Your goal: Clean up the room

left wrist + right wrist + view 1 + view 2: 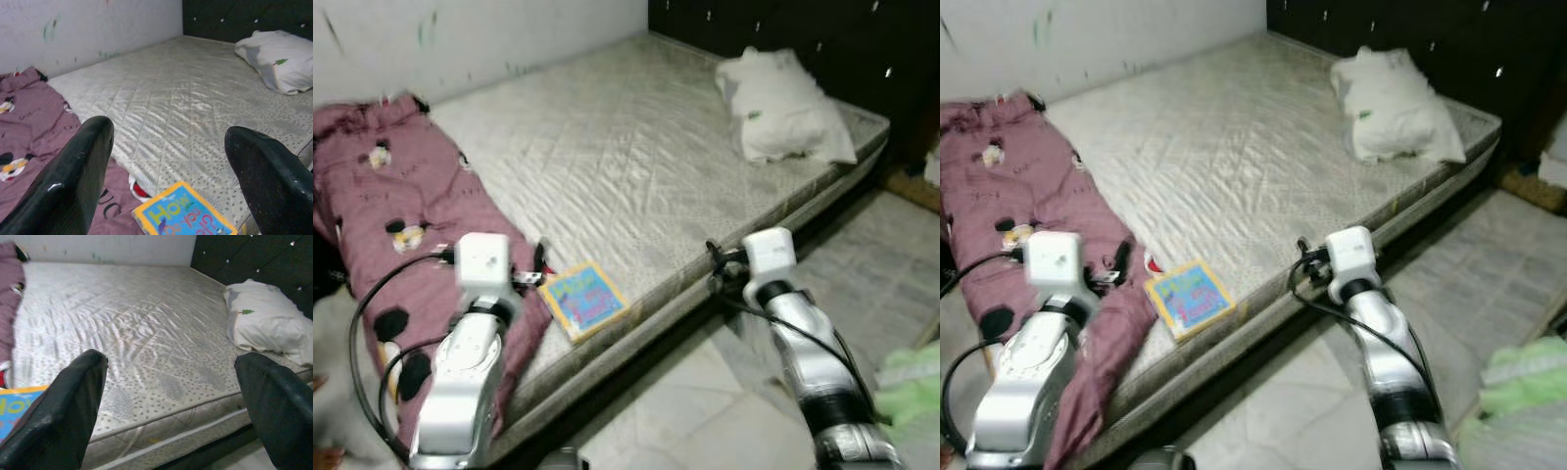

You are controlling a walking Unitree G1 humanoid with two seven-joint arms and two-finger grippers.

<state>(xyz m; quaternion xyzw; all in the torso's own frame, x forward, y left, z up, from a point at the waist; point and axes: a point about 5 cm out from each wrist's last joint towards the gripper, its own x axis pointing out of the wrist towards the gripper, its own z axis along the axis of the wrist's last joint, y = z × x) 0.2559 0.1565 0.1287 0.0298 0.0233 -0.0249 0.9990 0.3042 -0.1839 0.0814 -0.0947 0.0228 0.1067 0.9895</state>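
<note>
Left claw spread wide, holding nothing, above the book at the mattress edge, seemingly not touching. Right claw likewise spread, empty.

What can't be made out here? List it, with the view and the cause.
- Book title: left wrist view cuts its cover off at the bottom edge; too small and blurred in the eye views.
- Red part of the maroon blanket's print beside the book: blurred in the eye views.
- Green bundle on the floor: cut by the right edge and blurred in the eye views.
- Left gripper and right gripper fingertips: blurred in the eye views.
</note>
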